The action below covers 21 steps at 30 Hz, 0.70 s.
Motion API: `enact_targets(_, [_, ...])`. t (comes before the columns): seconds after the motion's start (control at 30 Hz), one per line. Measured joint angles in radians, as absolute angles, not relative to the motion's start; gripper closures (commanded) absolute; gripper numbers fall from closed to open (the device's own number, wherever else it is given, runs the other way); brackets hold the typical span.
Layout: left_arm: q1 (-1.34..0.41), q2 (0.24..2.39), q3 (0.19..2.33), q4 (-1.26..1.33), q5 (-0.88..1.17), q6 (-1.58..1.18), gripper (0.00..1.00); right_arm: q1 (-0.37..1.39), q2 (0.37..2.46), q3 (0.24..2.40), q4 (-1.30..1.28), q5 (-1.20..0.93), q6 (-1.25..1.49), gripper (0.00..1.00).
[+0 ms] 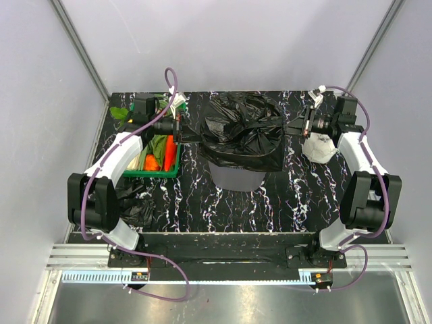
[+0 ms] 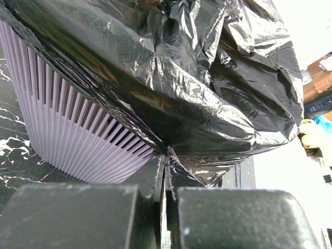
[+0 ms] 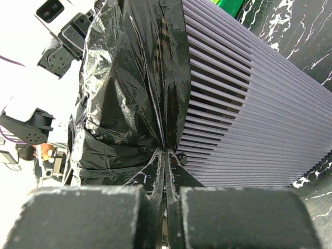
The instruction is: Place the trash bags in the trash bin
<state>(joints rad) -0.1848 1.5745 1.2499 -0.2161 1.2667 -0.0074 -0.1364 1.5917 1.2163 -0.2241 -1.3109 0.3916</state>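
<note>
Crate (image 1: 152, 173), green, at 9 o'clock of trash bin (image 1: 233, 177); loose trash bag (image 1: 135, 202) on table (image 1: 297, 196) at 8 o'clock. Jaws of left gripper (image 1: 181, 135) fully closed, pinching film of draped trash bag (image 1: 243, 131) at bin's 9 o'clock rim. Draped bag covers bin mouth. Jaws of right gripper (image 1: 297, 127) fully closed on same film at 3 o'clock.

Left gripper (image 1: 182, 137) and right gripper (image 1: 293, 128) point inward, jaws clamped shut on the trash bag (image 1: 243, 135).

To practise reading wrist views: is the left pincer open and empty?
No, the left pincer is shut, pinching the black trash bag film draped over the trash bin.
</note>
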Motion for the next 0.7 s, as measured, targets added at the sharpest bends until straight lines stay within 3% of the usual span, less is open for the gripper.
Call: enact_targets(0.7, [-0.205,1.57,1.176,-0.35,1.055,0.21,1.0,-0.118,1.52,1.224,-0.44,-0.944,0.049,1.0])
